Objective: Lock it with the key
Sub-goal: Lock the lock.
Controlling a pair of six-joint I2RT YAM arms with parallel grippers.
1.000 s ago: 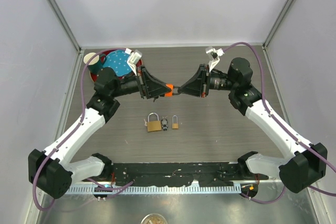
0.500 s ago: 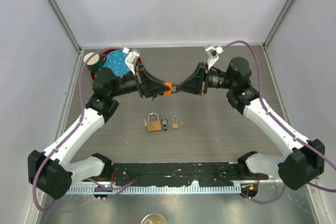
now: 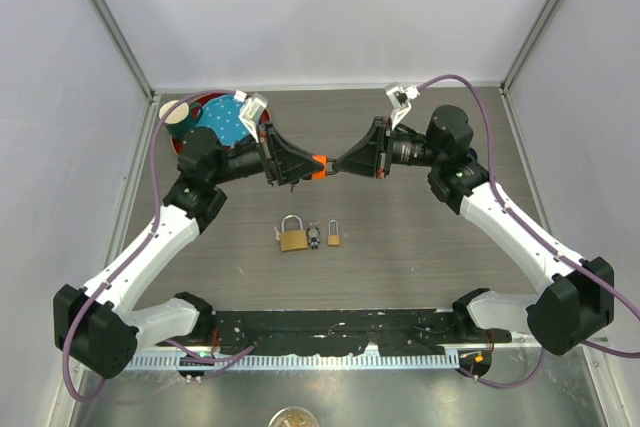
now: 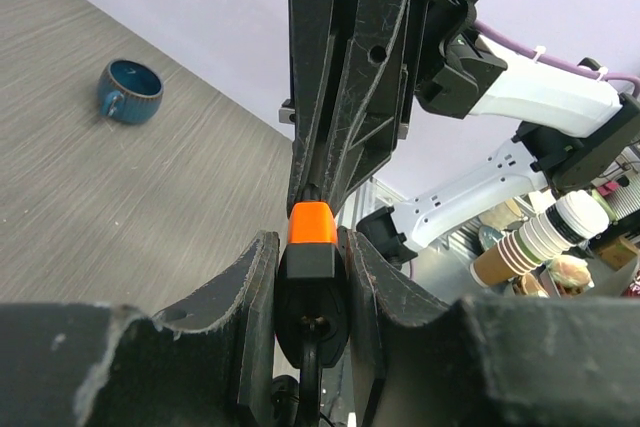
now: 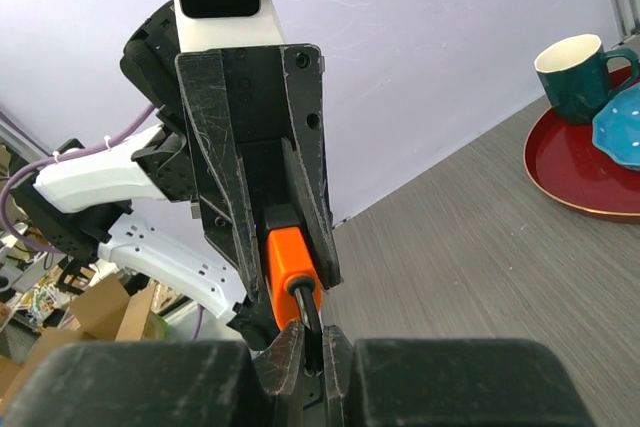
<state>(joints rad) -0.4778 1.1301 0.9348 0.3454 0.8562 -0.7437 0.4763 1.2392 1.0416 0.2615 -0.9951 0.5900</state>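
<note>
A small padlock with an orange and black body (image 3: pixel 319 167) hangs in mid-air between both arms. My left gripper (image 3: pixel 311 168) is shut on its body; in the left wrist view the body (image 4: pixel 311 245) sits between the two fingers. My right gripper (image 3: pixel 337 167) is shut on its black shackle (image 5: pixel 308 309), which comes out of the orange end (image 5: pixel 284 255). A thin dark piece (image 4: pixel 311 372) sticks out of the lock's black end; I cannot tell what it is. A key bunch (image 3: pixel 314 237) lies on the table below.
A brass padlock (image 3: pixel 292 238) with its shackle up and a small brass padlock (image 3: pixel 334 238) lie beside the keys. A red plate (image 3: pixel 196 106) with a blue bowl and a cup stands at the back left. A blue cup (image 4: pixel 130 92) stands on the table.
The right gripper and wrist have shifted a little to the left. The held lock and the left gripper have barely moved. Both grips are unchanged.
</note>
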